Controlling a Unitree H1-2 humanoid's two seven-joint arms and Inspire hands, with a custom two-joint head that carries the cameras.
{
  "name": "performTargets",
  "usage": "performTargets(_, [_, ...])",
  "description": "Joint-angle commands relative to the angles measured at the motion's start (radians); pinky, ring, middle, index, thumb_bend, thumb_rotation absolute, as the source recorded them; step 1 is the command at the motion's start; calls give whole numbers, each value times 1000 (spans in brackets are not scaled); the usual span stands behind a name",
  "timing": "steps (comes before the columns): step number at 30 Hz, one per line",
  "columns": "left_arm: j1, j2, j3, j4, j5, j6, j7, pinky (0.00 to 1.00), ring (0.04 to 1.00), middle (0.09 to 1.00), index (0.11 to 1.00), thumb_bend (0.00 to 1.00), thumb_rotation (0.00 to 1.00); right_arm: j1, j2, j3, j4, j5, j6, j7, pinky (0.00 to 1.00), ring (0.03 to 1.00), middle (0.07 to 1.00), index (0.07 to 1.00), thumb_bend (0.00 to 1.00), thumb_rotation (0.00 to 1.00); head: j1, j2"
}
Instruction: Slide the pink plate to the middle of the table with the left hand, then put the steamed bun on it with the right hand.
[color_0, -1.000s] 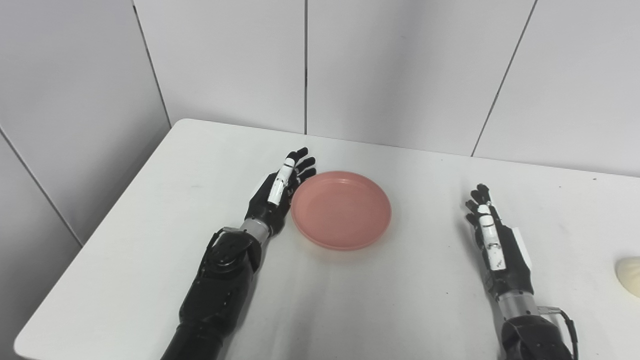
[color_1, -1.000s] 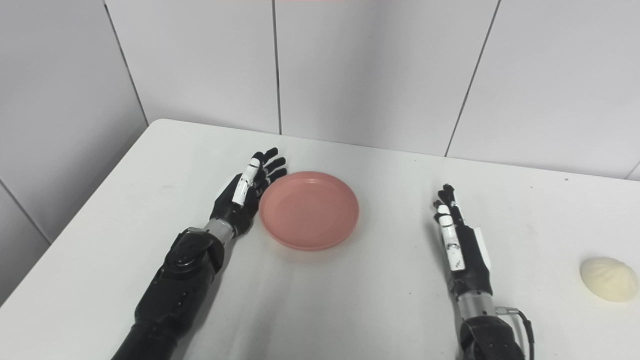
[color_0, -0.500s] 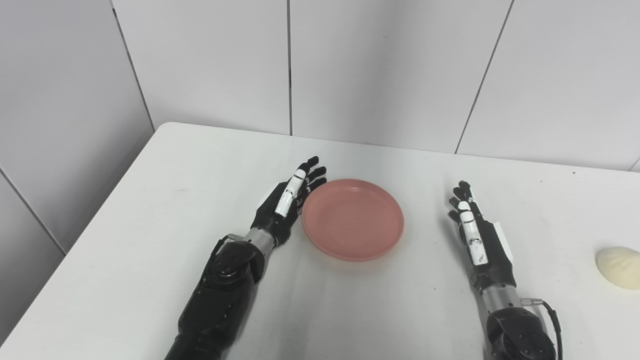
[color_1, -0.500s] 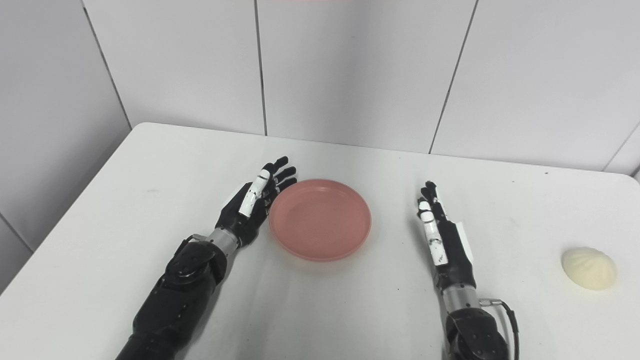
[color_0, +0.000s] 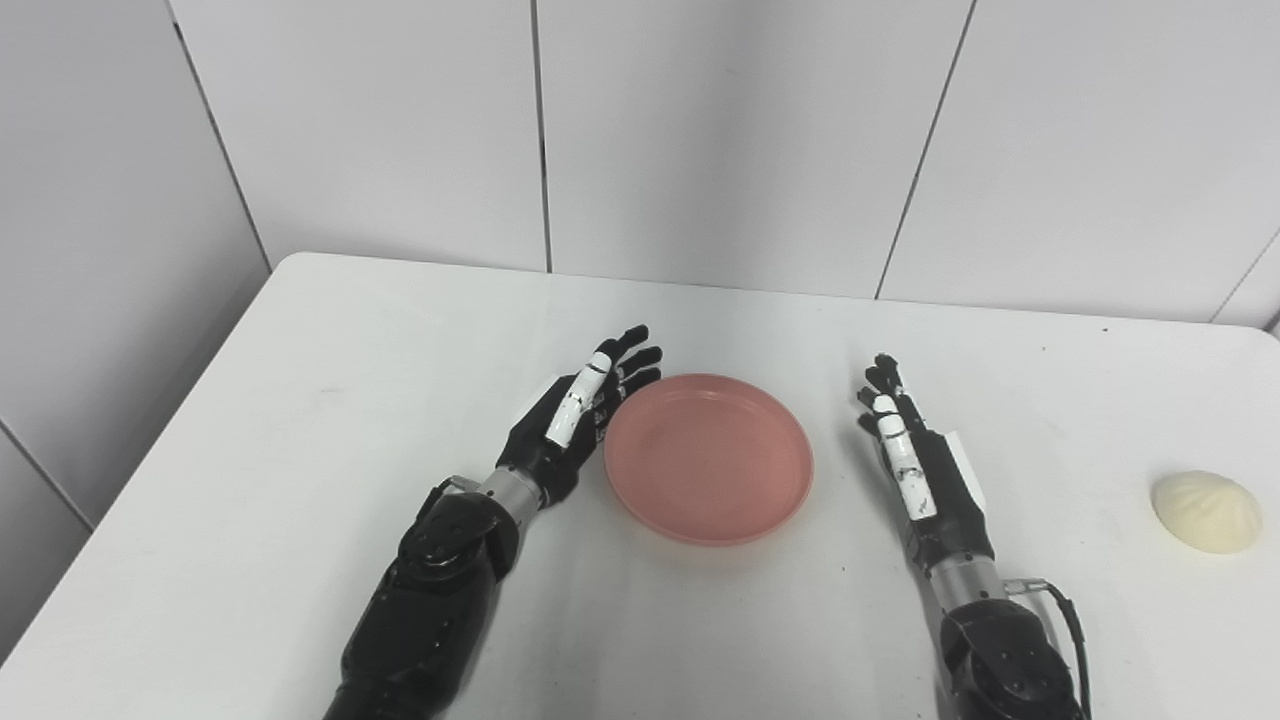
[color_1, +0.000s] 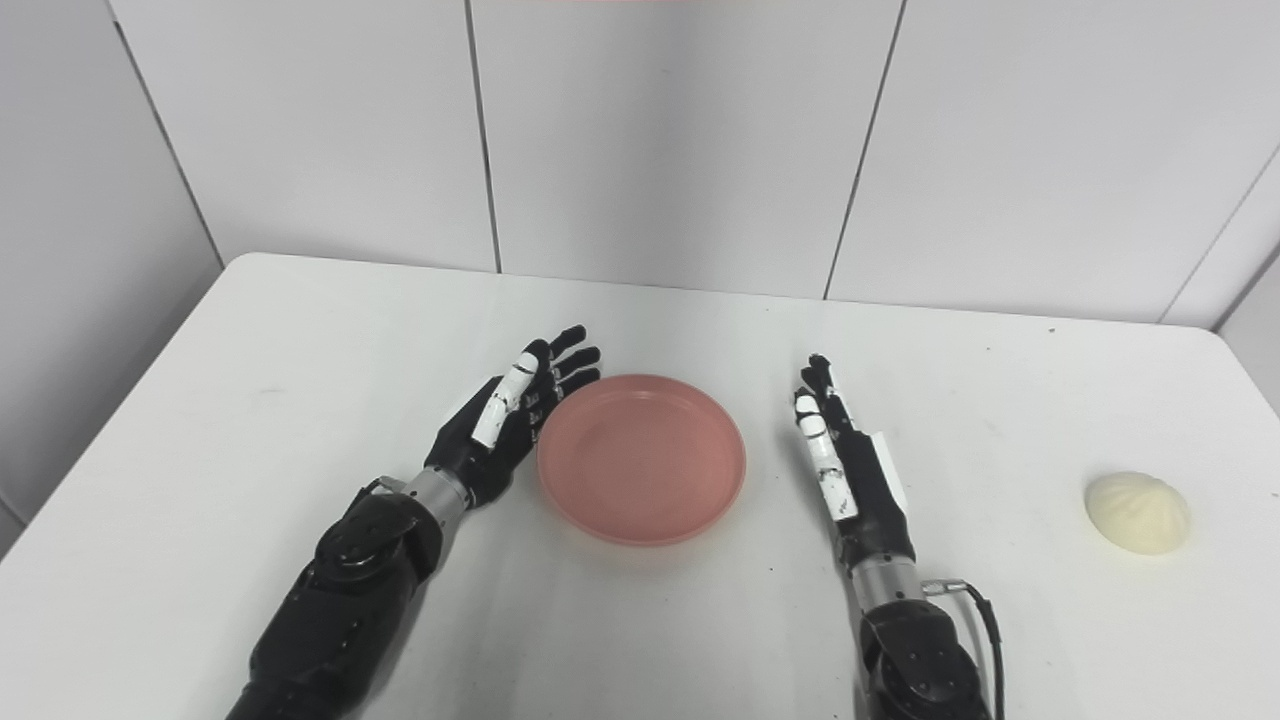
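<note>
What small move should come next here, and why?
Probably the right hand should swing out toward the steamed bun. The pink plate already lies about mid-table, with the open left hand at its left rim; the bun sits alone far right, and the right hand is open, holding nothing.

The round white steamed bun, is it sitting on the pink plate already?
No, the round white steamed bun lies on the white table far right of the empty pink plate.
</note>
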Motion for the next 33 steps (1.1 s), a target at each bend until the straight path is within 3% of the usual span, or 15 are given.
performTargets(1, [64,-9,-24,57,10,76,-30,950,926,928,927,487,1000,47,38,12,42,8,-5,-16,937,944,968,980,211,1000,-2,1])
performTargets(20, [43,-8,19,124,-10,79,-56,954,932,936,931,486,1000,21,31,5,77,3,-16,-28,928,942,959,976,234,1000,-55,-9])
performTargets(24, [39,-7,25,132,-12,78,-55,961,936,940,936,490,1000,17,26,-1,55,9,-10,-31,912,922,944,963,279,1000,-92,-15])
performTargets(26, [40,-6,29,131,-13,82,-53,963,939,945,937,489,1000,15,21,-1,29,1,-9,-35,892,884,910,937,346,1000,-110,-19])
performTargets(31, [41,0,37,131,-13,77,-58,957,933,938,934,484,1000,14,-12,25,-49,-78,-40,-55,810,827,881,912,388,984,-131,-22])
performTargets(33, [38,5,39,143,-15,67,-68,955,928,932,932,489,1000,7,-35,34,-91,-157,-52,-87,739,794,856,889,454,949,-146,-24])
